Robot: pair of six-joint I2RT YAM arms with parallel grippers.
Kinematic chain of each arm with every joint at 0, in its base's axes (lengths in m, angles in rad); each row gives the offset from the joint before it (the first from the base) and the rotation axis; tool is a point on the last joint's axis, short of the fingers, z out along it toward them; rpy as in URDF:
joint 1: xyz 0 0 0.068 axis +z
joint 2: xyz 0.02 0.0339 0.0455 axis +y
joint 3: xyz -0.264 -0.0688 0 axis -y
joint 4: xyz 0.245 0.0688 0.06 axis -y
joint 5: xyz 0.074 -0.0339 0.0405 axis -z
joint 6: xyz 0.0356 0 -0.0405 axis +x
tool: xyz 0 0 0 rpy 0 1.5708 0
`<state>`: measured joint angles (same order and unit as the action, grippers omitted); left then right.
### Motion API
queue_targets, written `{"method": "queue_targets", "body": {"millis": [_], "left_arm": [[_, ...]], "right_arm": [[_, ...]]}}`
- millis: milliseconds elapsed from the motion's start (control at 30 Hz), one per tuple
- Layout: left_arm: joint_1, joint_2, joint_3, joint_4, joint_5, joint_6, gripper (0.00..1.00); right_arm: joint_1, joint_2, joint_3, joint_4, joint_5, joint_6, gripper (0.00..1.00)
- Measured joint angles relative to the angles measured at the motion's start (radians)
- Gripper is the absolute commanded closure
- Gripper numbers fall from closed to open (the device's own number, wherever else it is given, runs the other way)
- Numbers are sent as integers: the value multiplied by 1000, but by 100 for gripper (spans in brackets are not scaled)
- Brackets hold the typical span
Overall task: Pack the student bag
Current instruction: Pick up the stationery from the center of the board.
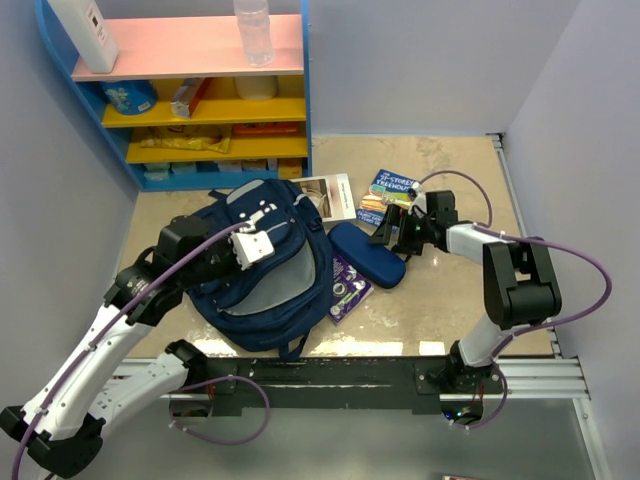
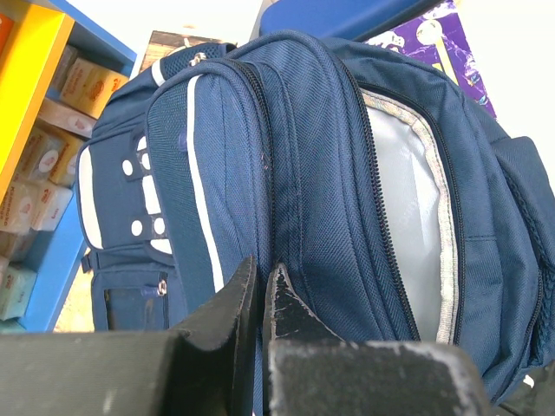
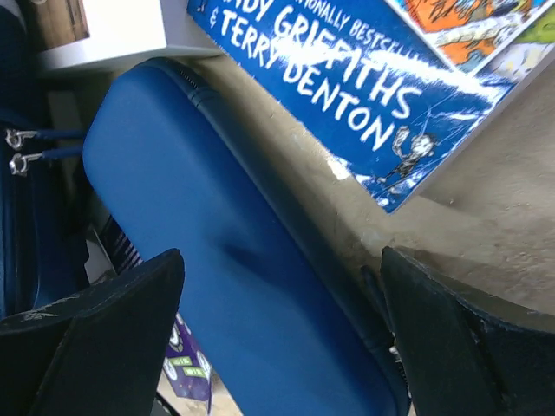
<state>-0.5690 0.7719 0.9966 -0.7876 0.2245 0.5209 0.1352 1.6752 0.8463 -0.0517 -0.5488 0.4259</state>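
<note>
The student bag, a navy backpack with grey trim, lies at the table's centre-left. Its main compartment gapes and shows pale grey lining. My left gripper sits on top of the bag. In the left wrist view the gripper is shut on a fold of the bag's navy fabric beside the zip. My right gripper is open and straddles the near, right-hand end of an oval navy pencil case without gripping it. In the right wrist view the case lies between the gripper's spread fingers.
A blue treehouse book lies beside the case. A closed white book is behind the bag. A purple booklet lies half under the case. A blue shelf unit with boxes stands at the back left. Walls close in left and right.
</note>
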Motion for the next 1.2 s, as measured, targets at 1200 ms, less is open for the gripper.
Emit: {"method": "queue_targets", "body": {"millis": [1200], "left_arm": [[0,33,0,1,18,16,100]], "right_arm": [[140,-416,-465,266,-44,296,11]]}}
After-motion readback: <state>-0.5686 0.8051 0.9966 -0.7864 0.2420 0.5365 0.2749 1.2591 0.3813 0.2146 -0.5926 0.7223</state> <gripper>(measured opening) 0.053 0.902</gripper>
